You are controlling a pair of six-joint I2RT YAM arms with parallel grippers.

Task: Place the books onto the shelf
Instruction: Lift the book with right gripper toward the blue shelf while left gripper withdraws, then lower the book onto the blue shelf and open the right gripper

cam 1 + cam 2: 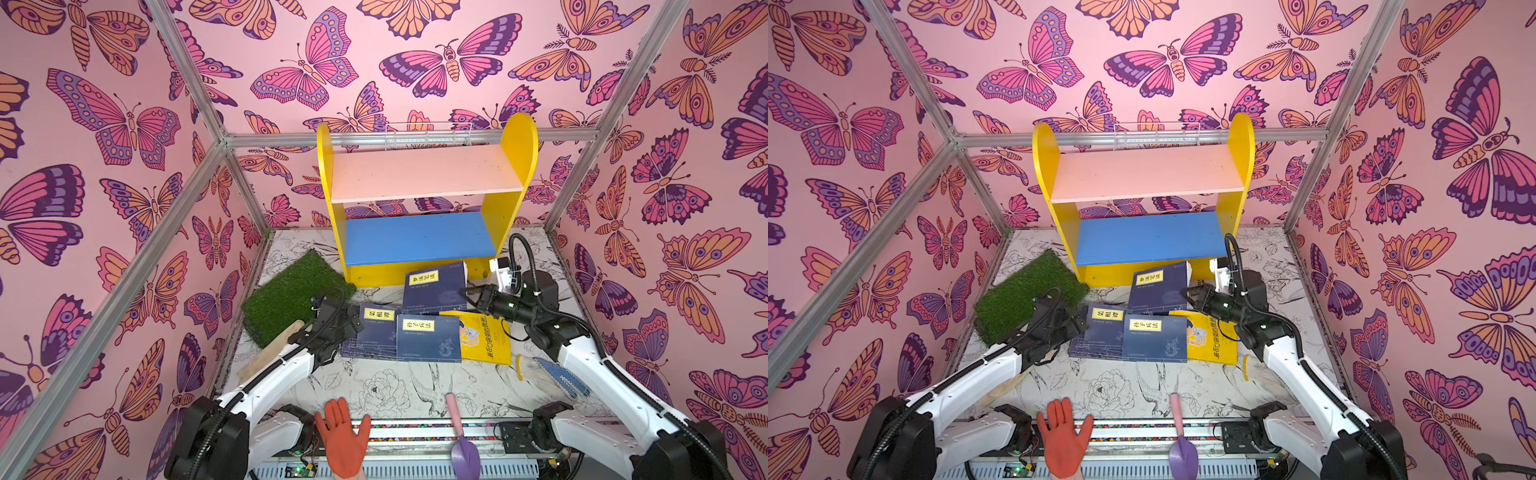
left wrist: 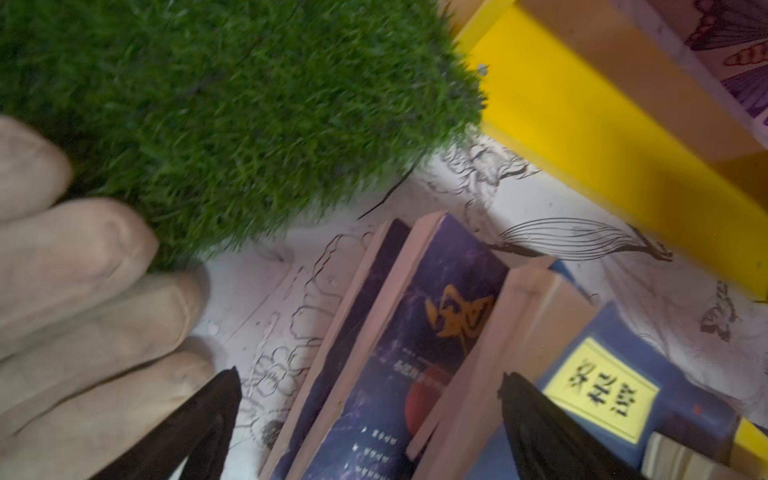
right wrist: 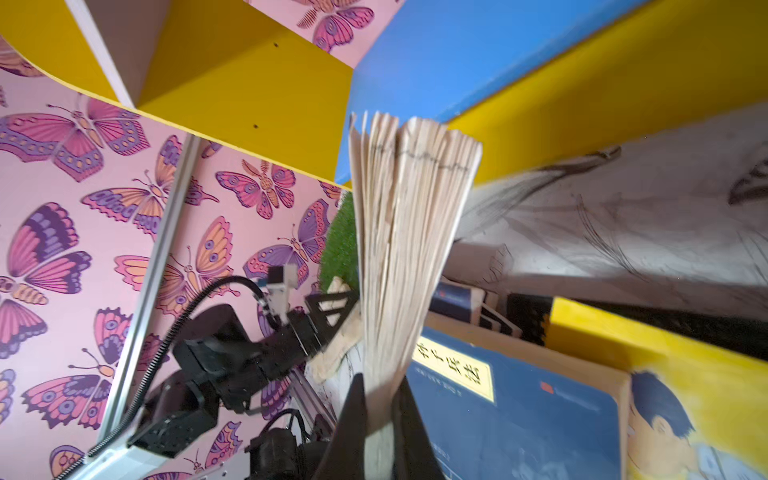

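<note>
The shelf [image 1: 424, 183] stands at the back with nothing on its pink upper board or its blue lower board [image 3: 478, 54]. My right gripper [image 1: 467, 295] is shut on the page edge of a navy book [image 1: 434, 289], raised and tilted before the shelf's base; its pages [image 3: 407, 249] fan out. Two navy books [image 1: 428, 338] and a yellow cartoon book [image 1: 486, 338] lie flat on the table. My left gripper [image 1: 353, 323] is open at the stack's left edge. Its fingertips [image 2: 224, 395] straddle a dark book with a yellow title [image 2: 415, 353], without touching it.
A green turf mat [image 1: 291, 295] and a beige glove [image 1: 270, 353] lie left of the books. An orange glove [image 1: 343, 436] and a purple trowel [image 1: 461, 440] sit at the front edge, a blue dotted glove [image 1: 561, 376] at the right. A white wire rack [image 1: 428, 135] hangs behind the shelf.
</note>
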